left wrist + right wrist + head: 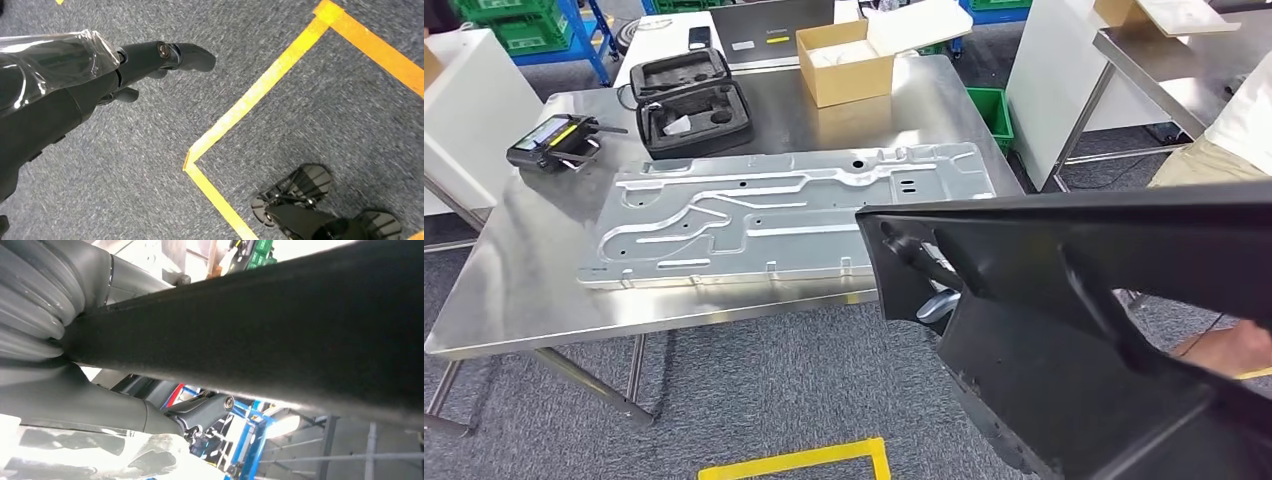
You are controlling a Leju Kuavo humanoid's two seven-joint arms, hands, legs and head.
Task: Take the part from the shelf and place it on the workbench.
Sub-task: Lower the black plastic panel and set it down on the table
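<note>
While I steered the rig toward the workbench point(524, 300), the steel top stood just ahead and to the left in the head view. It was already carrying a long pressed metal panel point(784, 215) along its near half. The black part point(1074, 330) filled the lower right of that view, off the shelf and held in the air over the carpet, short of the bench's near right corner. Its long axis ran roughly left to right, its free end pointing at the bench, so I judged that the coming move was a carry forward and left onto bare steel.

The right hand point(60, 365) was the one bearing the part: in the right wrist view its thumb and fingers were clamped on the dark edge running across the picture. The left hand point(150, 62) hung at the side above the grey carpet and a yellow tape line point(260, 85). It held nothing, its fingers loosely extended and apart, well away from the part.

An open cardboard box point(849, 62) sat at the far edge of the bench; I could not tell what lay in it. Beside it, an open black foam-lined case point(692, 100) held a small pale item. A handheld controller point(554, 142) lay by the left edge.
</note>
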